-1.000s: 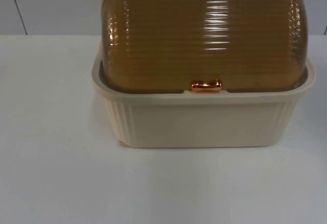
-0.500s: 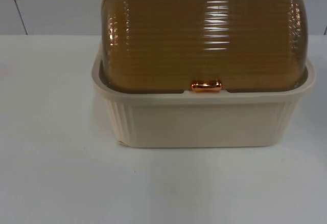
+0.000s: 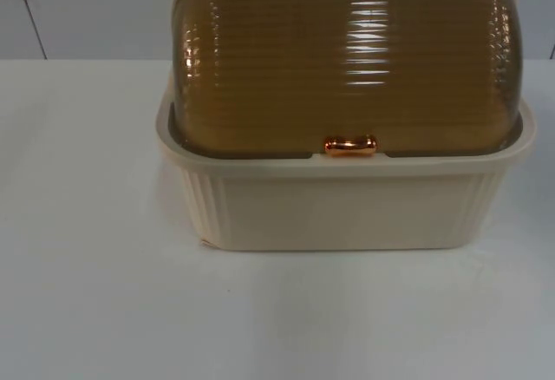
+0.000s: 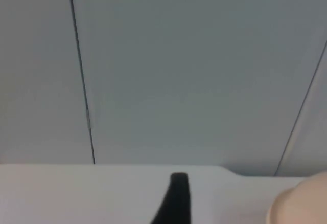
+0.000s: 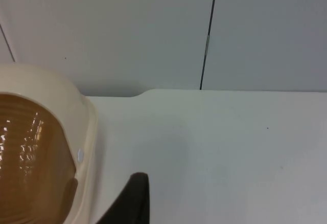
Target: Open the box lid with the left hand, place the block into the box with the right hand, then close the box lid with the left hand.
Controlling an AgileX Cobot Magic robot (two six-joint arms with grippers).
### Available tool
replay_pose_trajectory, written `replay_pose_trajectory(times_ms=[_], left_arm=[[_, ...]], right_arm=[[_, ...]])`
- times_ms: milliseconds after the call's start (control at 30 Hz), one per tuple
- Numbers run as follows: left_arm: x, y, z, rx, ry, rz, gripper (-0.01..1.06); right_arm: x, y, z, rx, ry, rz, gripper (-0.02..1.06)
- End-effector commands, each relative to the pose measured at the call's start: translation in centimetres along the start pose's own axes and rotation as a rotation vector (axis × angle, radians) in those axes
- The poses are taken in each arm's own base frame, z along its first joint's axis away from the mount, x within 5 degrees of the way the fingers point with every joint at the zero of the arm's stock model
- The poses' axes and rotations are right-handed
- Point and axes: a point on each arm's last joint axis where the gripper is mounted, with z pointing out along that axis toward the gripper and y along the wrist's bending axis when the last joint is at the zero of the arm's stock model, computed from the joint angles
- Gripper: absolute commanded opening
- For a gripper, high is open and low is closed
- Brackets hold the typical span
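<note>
**Cream box sitting shut on the white bench**

Cream plastic is forming the ribbed body of the box (image 3: 347, 211), which is standing near the far edge of the bench (image 3: 95, 293), close to the grey partition wall (image 3: 87, 7). Its amber, ridged, see-through lid (image 3: 347, 59) is lying closed, curving down to the front rim, where a small copper-coloured handle (image 3: 350, 146) is sitting at the middle of the lid's lower edge.

The left hand (image 4: 176, 203) is moving at the box's left side, near the far edge of the bench, pointing at the partition wall; one black fingertip (image 4: 177, 191) is showing, and a pale rounded corner of the box (image 4: 301, 203) is lying just beside it. Whether this hand is spread or closed I cannot tell, and nothing is visibly in it.

The right hand (image 5: 130, 203) is waiting at the box's right side, its dark fingertip (image 5: 134, 193) just beside the cream rim and amber lid (image 5: 30, 157). How far it is spread I cannot tell, and nothing is visibly in it.
</note>
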Motion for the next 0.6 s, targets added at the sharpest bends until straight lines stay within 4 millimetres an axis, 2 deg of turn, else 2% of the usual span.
replay_pose_trajectory(times_ms=[0, 133, 233, 467, 567], left_arm=[[-0.7, -0.1, -1.0, 0.008, -0.050, -0.024, 0.70], [-1.4, -0.2, -2.3, 0.016, -0.104, -0.032, 0.57], [-1.2, -0.1, -2.3, 0.009, -0.083, -0.016, 0.51], [-0.1, 0.0, -2.2, -0.005, 0.042, -0.010, 0.50], [0.1, 0.2, -2.3, -0.027, 0.064, 0.057, 0.50]], right_arm=[[0.0, -0.1, -0.1, 0.005, -0.007, -0.002, 1.05], [0.0, -0.1, -0.1, 0.004, -0.007, 0.002, 1.05], [0.0, -0.1, -0.1, 0.004, -0.007, 0.002, 1.05], [0.2, -0.1, -0.1, 0.008, 0.018, 0.050, 1.05], [0.7, -0.4, -0.2, 0.045, 0.066, 0.016, 1.05]])
